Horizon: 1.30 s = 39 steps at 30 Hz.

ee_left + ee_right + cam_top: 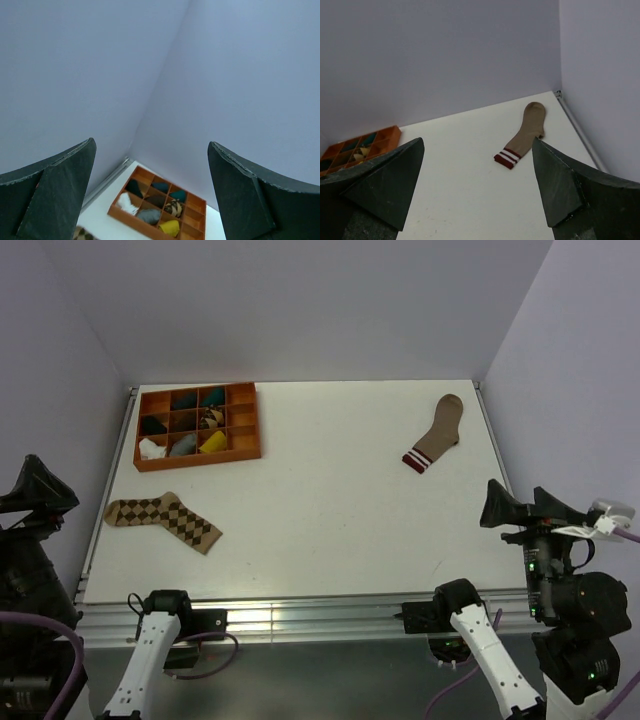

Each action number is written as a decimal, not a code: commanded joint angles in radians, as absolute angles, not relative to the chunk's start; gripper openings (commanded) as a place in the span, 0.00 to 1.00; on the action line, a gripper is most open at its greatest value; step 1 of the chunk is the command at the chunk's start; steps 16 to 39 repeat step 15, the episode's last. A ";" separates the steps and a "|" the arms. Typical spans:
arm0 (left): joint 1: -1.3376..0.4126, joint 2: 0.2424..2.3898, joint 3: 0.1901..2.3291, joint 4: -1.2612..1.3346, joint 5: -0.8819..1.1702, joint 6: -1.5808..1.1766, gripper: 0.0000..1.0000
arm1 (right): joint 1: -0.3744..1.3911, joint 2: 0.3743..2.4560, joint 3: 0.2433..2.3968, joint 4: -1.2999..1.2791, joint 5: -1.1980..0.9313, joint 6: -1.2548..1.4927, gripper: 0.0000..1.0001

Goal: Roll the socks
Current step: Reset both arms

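plain socks to be found before any rolling

the bench [330,500] is flanked by both arms, moving off its side edges. the left fingers [151,144] are spread wide with nothing between them, and the right fingers [477,141] likewise. an orange tray [200,461] is set at the far left corner. two patterned socks are laid flat and well apart, the diamond sock [162,520] near left and the striped sock [437,432] far right; both are best left alone. no plain sock is seen lying flat. plain ones are found only in the tray, bundled: a white sock [150,448] in the near-left cell, a grey sock [183,445] just beside it, and a dark sock [152,425] behind the white one. whether that one is black cannot be told. these are judged either already rolled or yet to be lifted out. should one be spread, its toe is best pinned by one set of fingers and rolled tightly toward the cuff by the other.
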<state>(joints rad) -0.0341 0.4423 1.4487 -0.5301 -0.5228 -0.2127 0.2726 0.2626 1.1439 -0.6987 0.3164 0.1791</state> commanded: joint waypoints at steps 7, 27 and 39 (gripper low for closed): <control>-0.064 0.448 1.399 -0.638 -0.704 -0.282 0.99 | 0.285 0.180 1.074 -0.621 0.416 0.109 0.95; -0.087 0.440 1.402 -0.657 -0.721 -0.270 0.99 | 0.285 0.176 1.062 -0.597 0.414 0.110 0.96; -0.087 0.440 1.402 -0.657 -0.721 -0.270 0.99 | 0.285 0.176 1.062 -0.597 0.414 0.110 0.96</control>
